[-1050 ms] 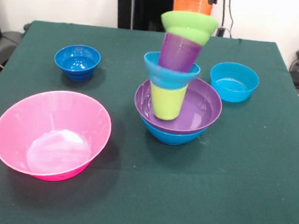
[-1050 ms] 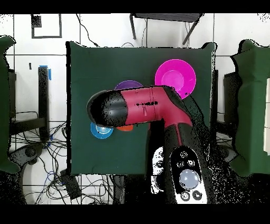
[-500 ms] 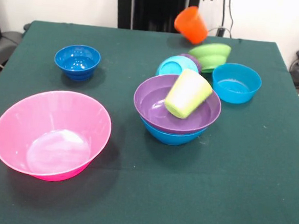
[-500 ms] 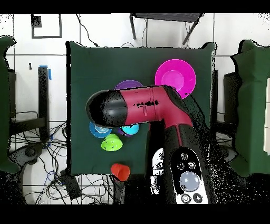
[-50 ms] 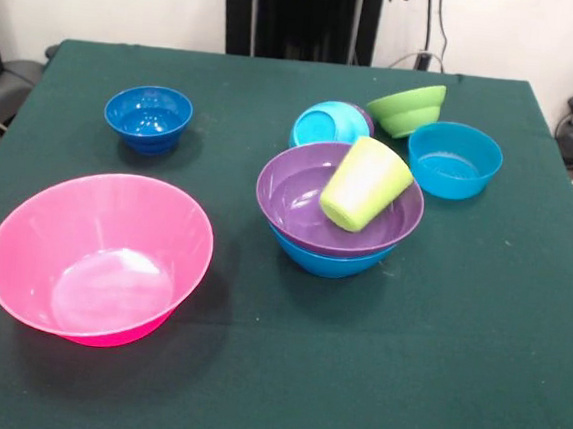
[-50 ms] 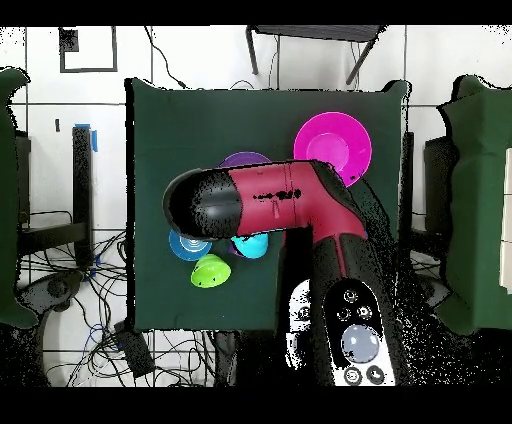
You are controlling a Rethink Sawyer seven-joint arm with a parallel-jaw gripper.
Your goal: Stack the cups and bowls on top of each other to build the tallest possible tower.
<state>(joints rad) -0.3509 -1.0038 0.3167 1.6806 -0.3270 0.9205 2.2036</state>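
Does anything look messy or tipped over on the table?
Yes. The lime green cup lies tipped on its side in the purple bowl. Behind it, a turquoise bowl lies on its side and a lime green bowl sits tilted. No tower stands.

Free room: the near edge and near right corner of the green table (image 5: 473, 371) lie bare. Obstacles: the huge pink bowl (image 5: 99, 255) fills the near left corner, while the lime green cup (image 5: 365, 182) lies tilted in the purple bowl (image 5: 299, 191) at mid-table. Toward the far edge, a tipped turquoise bowl (image 5: 329, 125), lime green bowl (image 5: 408, 109) and upright turquoise bowl (image 5: 453, 159) crowd together; the dark blue bowl (image 5: 147, 117) stands apart, far left.
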